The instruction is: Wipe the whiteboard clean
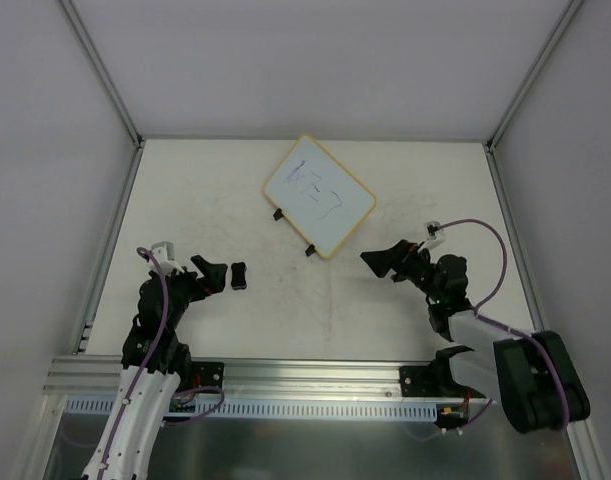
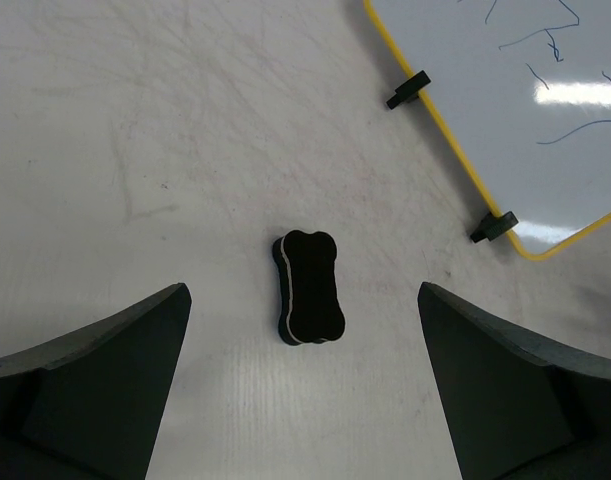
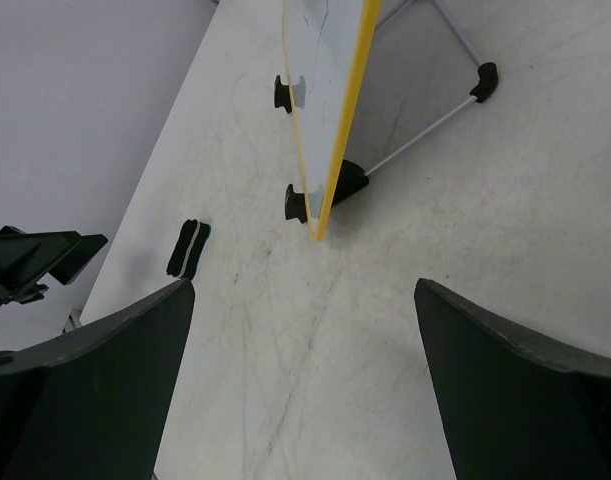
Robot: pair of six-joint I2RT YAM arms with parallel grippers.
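Just ahead of your left hand (image 1: 211,273), spread open and empty, lies the small black bone-shaped eraser (image 2: 310,288), long axis pointing away from you | scribbled yellow-framed white whiteboard (image 1: 320,197) farther right on bench (image 1: 185,190) | right hand (image 1: 385,262) open, empty.

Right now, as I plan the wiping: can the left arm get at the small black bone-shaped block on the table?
Probably yes. The left gripper is open and aimed at the small black bone-shaped block, which lies alone on the white tabletop just ahead; nothing blocks the way.
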